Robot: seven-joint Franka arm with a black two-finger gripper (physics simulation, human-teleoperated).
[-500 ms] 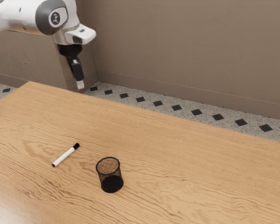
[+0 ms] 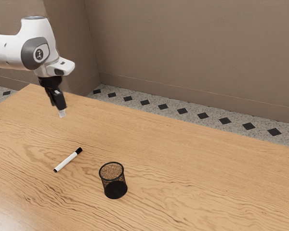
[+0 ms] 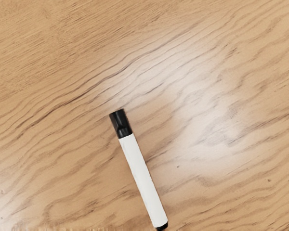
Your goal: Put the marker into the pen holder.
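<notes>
In the exterior view my gripper (image 2: 62,114) hangs in the air over the table, well above the marker and with nothing seen in its grasp; its fingers overlap from this side. The marker (image 2: 67,160), white with a black cap, lies flat on the wood. To its right stands the pen holder (image 2: 114,181), an upright round black mesh cup with an open top. In the wrist view the marker (image 3: 142,178) lies below my hand, its black cap and white barrel both visible.
The wooden table (image 2: 192,168) stretches out under everything, with its far edge running before a tiled floor (image 2: 183,111) and a brown wall (image 2: 192,53).
My arm and gripper have come down and toward the exterior view's left, closer to the marker. The marker and the pen holder have stayed where they were.
</notes>
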